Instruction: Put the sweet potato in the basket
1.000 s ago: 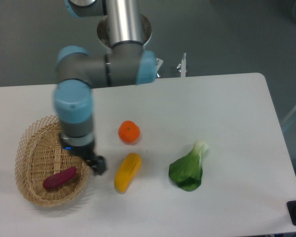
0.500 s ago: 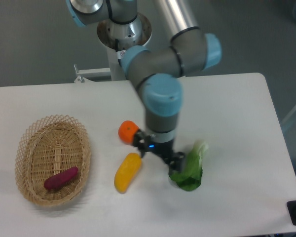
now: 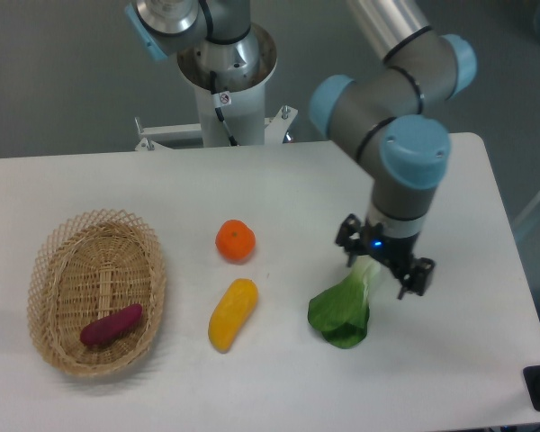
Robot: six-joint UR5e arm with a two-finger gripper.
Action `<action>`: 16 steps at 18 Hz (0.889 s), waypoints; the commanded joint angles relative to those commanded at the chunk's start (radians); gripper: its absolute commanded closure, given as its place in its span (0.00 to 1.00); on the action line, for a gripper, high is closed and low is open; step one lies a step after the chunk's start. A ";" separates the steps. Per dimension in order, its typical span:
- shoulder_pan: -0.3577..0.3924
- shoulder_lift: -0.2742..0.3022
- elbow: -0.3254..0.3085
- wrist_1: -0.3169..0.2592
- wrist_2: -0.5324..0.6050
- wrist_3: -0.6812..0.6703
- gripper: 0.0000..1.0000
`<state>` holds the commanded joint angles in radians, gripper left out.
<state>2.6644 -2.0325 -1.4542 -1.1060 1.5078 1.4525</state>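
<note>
Sweet potato lying inside the basket, on the woven floor toward the near end, tilted with one tip higher to the right. Basket resting on the white table at its left side. Well apart from the gripper, which hangs on the far side of the orange fruit and the yellow vegetable, counted from the basket.

Gripper pointing down over the table, directly above the pale stalk end of the leafy green; not touching the leaf. Two dark fingers spread apart, nothing between them: jaws parted, empty. Small blue light visible on the wrist body.

Arm descending from the upper edge, bent at a blue-capped elbow, last link near vertical above the gripper. Base column standing behind the table's far edge, beyond the orange fruit as seen from the basket.

Orange fruit just beyond the yellow vegetable, not touching it; both between basket and leafy green.
</note>
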 joint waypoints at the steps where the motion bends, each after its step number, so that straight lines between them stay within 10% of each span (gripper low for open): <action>1: 0.006 -0.006 0.003 0.000 0.024 0.011 0.00; 16: 0.048 -0.061 0.060 0.002 0.072 0.103 0.00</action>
<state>2.7121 -2.0939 -1.3944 -1.1045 1.5800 1.5555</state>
